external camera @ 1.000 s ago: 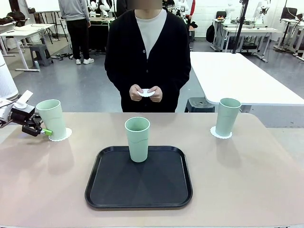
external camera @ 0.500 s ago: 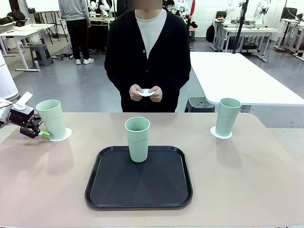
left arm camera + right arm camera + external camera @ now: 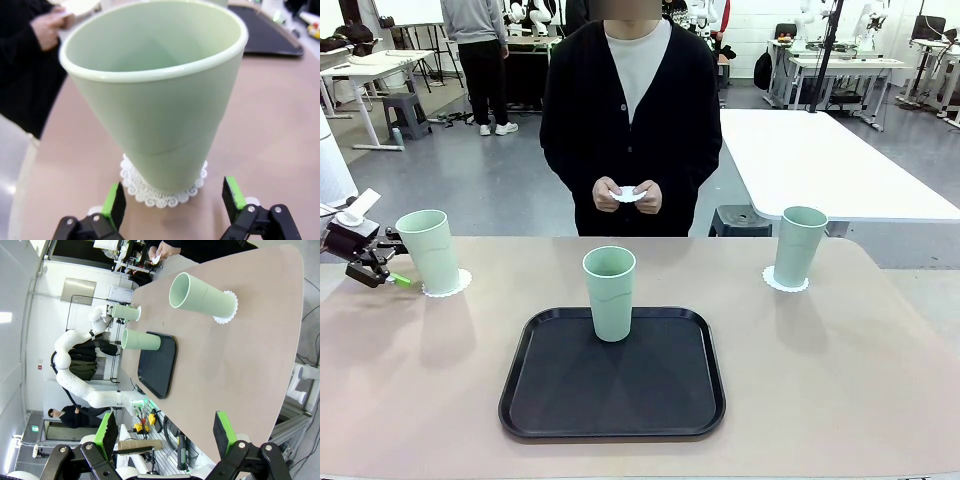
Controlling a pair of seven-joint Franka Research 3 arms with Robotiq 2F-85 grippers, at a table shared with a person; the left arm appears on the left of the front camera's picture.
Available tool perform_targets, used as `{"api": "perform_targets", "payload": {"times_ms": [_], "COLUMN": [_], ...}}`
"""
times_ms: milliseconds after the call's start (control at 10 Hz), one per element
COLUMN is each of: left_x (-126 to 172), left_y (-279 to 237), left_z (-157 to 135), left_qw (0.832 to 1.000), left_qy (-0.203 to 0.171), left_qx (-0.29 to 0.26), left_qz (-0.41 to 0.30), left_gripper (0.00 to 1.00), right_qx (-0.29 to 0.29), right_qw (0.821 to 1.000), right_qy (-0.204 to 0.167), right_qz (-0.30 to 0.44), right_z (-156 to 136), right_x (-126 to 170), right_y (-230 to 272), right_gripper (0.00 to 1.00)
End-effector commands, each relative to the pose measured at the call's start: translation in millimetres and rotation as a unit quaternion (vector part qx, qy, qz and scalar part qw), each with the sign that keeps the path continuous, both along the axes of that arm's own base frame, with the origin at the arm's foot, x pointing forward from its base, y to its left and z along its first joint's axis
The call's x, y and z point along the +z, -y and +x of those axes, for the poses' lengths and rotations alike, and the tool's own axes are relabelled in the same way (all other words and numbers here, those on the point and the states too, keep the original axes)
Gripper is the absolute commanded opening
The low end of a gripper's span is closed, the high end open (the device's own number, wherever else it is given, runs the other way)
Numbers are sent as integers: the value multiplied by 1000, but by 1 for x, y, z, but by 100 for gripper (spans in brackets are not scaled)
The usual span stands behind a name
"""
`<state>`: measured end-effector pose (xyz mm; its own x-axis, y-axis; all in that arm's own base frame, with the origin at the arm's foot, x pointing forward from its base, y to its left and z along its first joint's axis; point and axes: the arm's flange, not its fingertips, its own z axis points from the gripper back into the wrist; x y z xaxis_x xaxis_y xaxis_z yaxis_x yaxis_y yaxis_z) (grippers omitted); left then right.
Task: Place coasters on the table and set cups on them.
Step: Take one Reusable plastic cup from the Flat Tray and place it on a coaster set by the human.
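Tabletop (image 3: 272, 125): left claw (image 3: 174, 197) agape beside cup (image 3: 155, 100)

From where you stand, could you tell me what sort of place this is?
Probably a robotics lab: the white left arm reaches to the tan table, and white worktables stand behind on a grey floor.

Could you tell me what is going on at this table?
A person at the far side holds a small white scalloped paper coaster in both hands. On the wide beige table, the left tall mint-green plastic cup stands on the left coaster and the right cup on the right coaster; the middle cup stands on the black rounded tray with none. The left gripper is open just beside the left cup, not touching it. The right gripper is open, away from the cups.
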<state>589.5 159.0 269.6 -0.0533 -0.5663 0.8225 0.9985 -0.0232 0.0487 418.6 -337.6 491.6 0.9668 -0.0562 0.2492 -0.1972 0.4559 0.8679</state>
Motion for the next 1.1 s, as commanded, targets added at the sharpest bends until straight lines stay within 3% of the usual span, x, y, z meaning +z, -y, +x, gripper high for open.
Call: {"api": "perform_targets", "payload": {"times_ms": [0,300,600,800,1000], "left_x": [16,70,180,238,268], "left_y": [-2,-9,16,38,57], "left_z": [-14,-38,-85,-104,-116], "left_qw": [999,994,982,975,952], "left_qy": [-7,-13,5,-14,-134], "left_qx": [14,46,135,124,131], "left_qz": [37,98,132,182,242], "left_gripper": [100,100,100,100,100], "right_qx": [-4,-4,-4,-4,-4], "right_qw": [1000,1000,1000,1000,1000], "right_qy": [1,1,1,1,1], "right_qz": [5,5,5,5,5], "right_z": [2,2,2,2,2], "right_x": [2,2,2,2,2], "right_y": [-2,-2,-2,-2,-2], "right_gripper": [100,100,100,100,100]}}
